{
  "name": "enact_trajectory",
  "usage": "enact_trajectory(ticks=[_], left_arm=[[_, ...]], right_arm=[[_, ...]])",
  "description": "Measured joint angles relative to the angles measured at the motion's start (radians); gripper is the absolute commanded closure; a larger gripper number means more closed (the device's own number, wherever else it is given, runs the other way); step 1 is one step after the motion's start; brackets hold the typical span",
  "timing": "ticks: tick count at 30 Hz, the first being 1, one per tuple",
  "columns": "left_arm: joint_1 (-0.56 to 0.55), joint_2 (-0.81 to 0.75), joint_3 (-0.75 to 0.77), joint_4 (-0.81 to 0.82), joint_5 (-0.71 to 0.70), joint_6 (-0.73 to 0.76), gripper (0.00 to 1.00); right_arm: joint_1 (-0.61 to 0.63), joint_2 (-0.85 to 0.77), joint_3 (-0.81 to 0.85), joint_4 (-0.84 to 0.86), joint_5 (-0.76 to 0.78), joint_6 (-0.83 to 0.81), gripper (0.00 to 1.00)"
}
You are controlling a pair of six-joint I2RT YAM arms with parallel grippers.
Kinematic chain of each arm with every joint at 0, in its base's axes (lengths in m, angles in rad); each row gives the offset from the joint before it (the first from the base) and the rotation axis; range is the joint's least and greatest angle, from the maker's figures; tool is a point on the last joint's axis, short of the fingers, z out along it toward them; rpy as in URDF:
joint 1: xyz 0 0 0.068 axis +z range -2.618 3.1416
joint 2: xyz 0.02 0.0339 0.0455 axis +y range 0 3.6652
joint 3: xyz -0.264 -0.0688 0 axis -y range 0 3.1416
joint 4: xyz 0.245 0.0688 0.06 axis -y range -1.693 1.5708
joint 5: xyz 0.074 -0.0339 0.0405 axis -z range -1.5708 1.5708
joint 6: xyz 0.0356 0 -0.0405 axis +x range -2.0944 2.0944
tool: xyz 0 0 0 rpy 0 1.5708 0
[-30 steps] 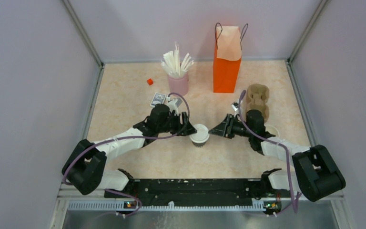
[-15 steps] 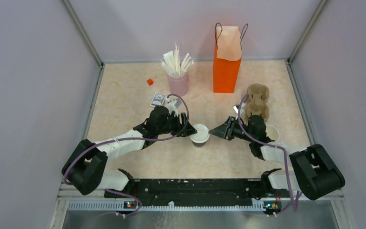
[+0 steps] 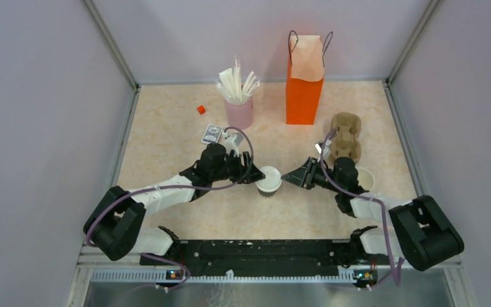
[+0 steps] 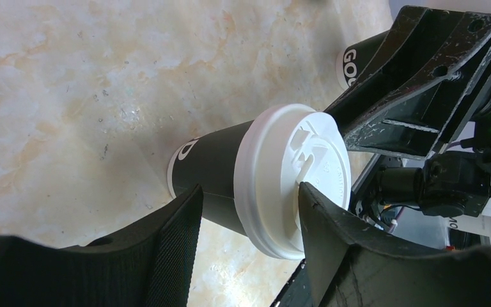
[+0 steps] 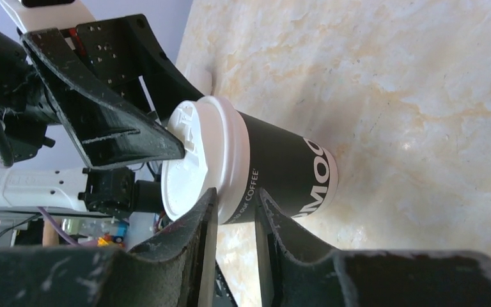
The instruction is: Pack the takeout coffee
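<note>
My left gripper (image 4: 249, 190) is spread around the upright takeout coffee (image 3: 268, 181) at the middle of the table (image 3: 166, 147), probably bracing it. My right gripper (image 5: 236, 194), fingers narrowly apart and empty, noses against its white lid (image 5: 192, 160), perhaps to seat it.

Takeout coffee (image 5: 275, 173), large print: white capitals are printed around the dark wall near the base. "MOO" can be read in the right wrist view, and the end of the word turns out of sight around the cup.
Takeout coffee, small print: "COFFEE" is read in small white capitals just below the lid. The word before it is too small to be made out.
Second dark cup (image 4: 358, 57): "GO" is read in white capitals, and the rest is covered.
Card (image 3: 211, 133): blue print is seen, but it is too small to be read.
</note>
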Motion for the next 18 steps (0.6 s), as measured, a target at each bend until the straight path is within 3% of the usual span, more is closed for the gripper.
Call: enact_trajectory(ticks=[9,15,17,18], left_arm=[[0.000,0.018,0.039,-0.056,0.007,0.003,0.28],[0.000,0.019,0.084,-0.132,0.018,0.011,0.15],[0.000,0.011,0.104,-0.170,0.015,0.023,0.10],[0.000,0.002,0.115,-0.191,0.008,0.030,0.03]], right_arm=[[0.001,-0.164,0.194,-0.423,0.011,-0.084,0.63],[0.001,-0.242,0.387,-0.650,0.052,-0.203,0.42],[0.001,-0.247,0.423,-0.718,0.069,-0.248,0.26],[0.001,-0.246,0.435,-0.748,0.075,-0.266,0.20]])
